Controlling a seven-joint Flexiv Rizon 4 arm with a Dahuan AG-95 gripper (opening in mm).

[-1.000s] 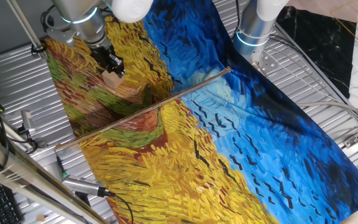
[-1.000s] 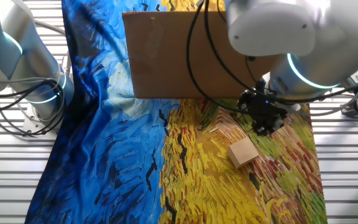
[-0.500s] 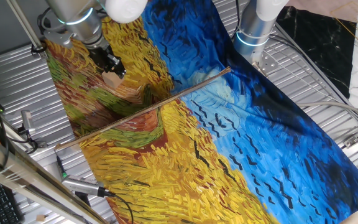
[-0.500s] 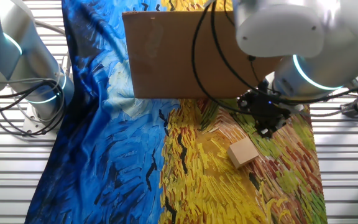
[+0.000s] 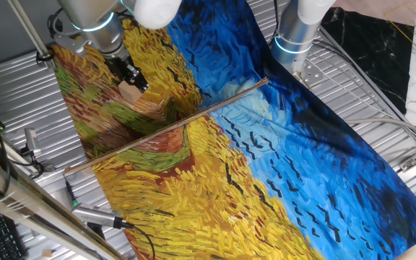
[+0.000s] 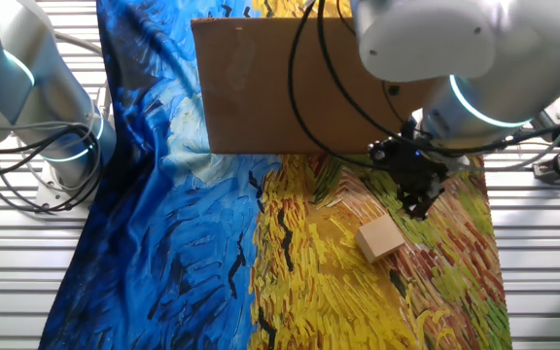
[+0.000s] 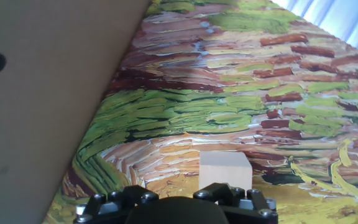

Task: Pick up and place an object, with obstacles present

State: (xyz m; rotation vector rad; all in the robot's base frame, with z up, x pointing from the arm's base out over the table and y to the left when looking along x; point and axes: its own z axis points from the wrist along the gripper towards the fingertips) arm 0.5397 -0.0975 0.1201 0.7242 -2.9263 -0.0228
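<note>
The light tan wooden cube [image 5: 128, 92] rests on the painted cloth, on the far side of the obstacle. It also shows in the other fixed view [image 6: 380, 238] and low in the hand view [image 7: 225, 169]. The obstacle is a brown board standing on edge [image 6: 290, 87]. It looks like a thin straight rod from above [image 5: 168, 124] and fills the left of the hand view [image 7: 48, 93]. My gripper [image 5: 133, 76] hangs just above and beside the cube [image 6: 420, 202], apart from it and holding nothing. Its jaws appear open; in the hand view the cube lies right of centre.
The painted cloth [image 5: 280, 166] covers the ribbed metal table [image 5: 381, 94]. A second idle arm's base [image 5: 295, 36] stands at the far edge, also seen in the other fixed view [image 6: 27, 87]. Cables and tools [image 5: 96, 217] lie along the near left edge.
The hand has shifted and turned slightly above the cube. The cube and the board have not moved.
</note>
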